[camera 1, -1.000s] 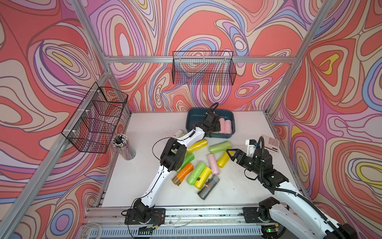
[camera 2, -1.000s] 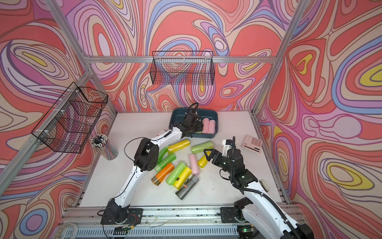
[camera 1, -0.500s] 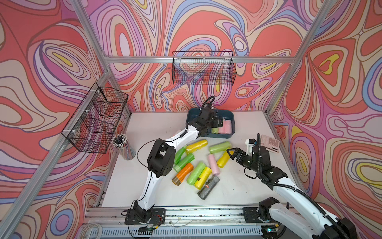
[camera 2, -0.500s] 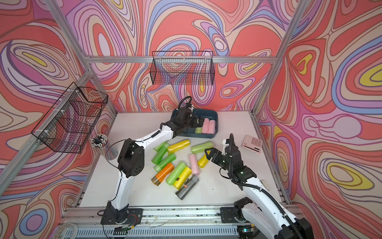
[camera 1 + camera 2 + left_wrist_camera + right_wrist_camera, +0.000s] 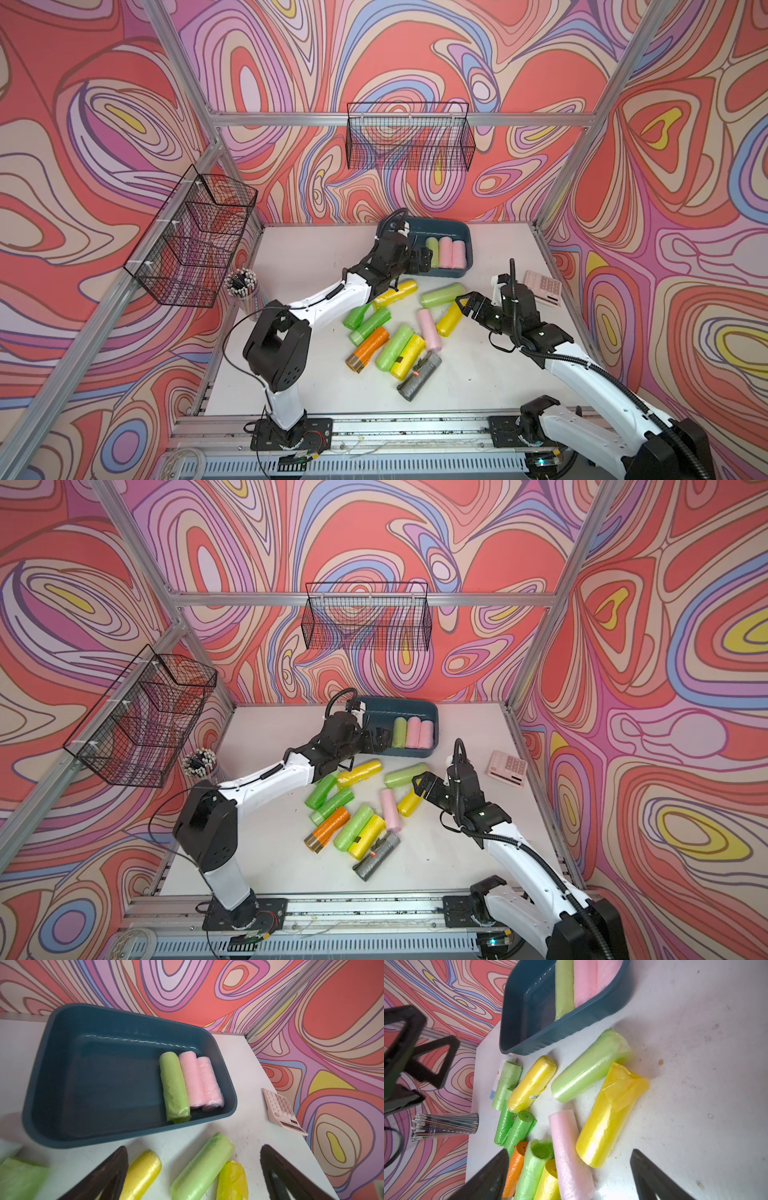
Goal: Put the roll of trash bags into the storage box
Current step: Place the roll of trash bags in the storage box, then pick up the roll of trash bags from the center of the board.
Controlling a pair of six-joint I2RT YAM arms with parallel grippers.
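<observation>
rolls of trash bags (image 5: pixel 445 251): 3 in the storage box (image 5: pixel 436 225); left gripper (image 5: pixel 422 257) and right gripper (image 5: pixel 464 301) both spread wide, empty

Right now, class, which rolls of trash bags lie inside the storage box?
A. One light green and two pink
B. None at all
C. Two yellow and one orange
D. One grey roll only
A: in the left wrist view the storage box holds one light green roll lying side by side with two pink rolls at one end.

rolls (image 5: pixel 445 252) in storage box (image 5: pixel 440 226), there before too
</observation>
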